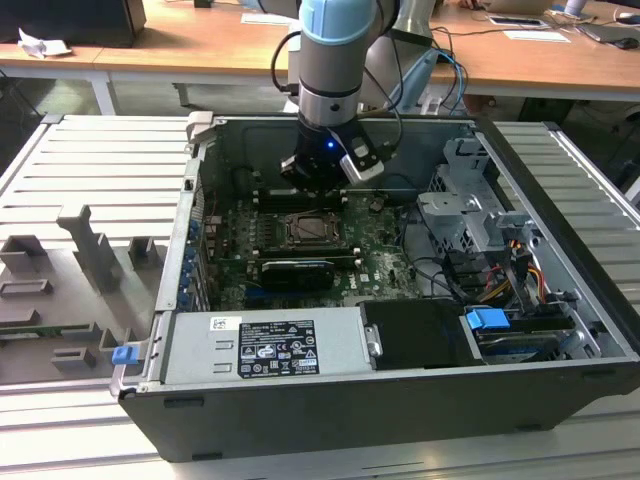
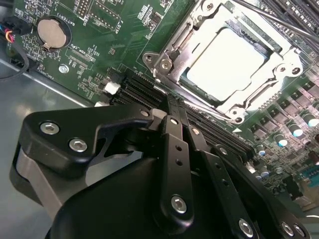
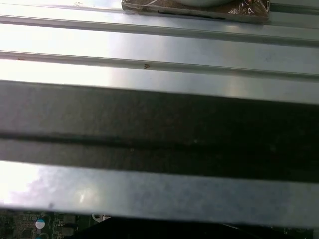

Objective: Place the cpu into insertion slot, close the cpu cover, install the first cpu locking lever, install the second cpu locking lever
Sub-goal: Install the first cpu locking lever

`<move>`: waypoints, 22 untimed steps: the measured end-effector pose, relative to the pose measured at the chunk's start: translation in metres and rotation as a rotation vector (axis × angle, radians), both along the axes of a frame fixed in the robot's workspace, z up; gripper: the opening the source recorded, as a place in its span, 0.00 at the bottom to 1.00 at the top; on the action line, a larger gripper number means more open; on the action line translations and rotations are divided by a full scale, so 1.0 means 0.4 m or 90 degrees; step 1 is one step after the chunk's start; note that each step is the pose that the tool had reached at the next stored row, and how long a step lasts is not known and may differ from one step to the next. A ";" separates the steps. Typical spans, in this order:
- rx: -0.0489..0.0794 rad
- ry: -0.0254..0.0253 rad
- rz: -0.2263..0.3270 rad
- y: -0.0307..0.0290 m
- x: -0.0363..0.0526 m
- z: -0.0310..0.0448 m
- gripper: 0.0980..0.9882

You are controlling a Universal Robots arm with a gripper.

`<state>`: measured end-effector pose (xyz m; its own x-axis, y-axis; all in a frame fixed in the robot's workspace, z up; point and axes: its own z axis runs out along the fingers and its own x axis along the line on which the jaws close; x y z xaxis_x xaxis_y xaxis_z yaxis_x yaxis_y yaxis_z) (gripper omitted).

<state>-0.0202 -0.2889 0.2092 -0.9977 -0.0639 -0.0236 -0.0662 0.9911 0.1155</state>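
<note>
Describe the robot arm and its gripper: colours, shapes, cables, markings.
The arm is a silver-grey cylinder with a pale blue joint cap. Black cables loop beside it, and a small blue light glows on its black wrist. The gripper is matte black, built of flat bar-shaped links joined by silver screws.

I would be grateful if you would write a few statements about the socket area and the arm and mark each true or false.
1. The cpu lies in the insertion slot. True.
2. The cpu cover stands upright, open. False: it lies flat around the chip.
3. The end effector holds the chip. False: its closed fingers hold nothing.
4. In the exterior view the end effector hangs inside the computer case, above the motherboard. True.
5. A coin cell battery sits on the board. True.
</note>
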 end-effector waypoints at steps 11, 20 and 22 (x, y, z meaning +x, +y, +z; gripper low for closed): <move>-0.003 0.0001 0.000 0.000 0.001 -0.017 0.01; -0.003 -0.0001 0.000 0.001 0.001 -0.009 0.01; -0.007 0.0001 0.000 0.000 0.001 -0.011 0.01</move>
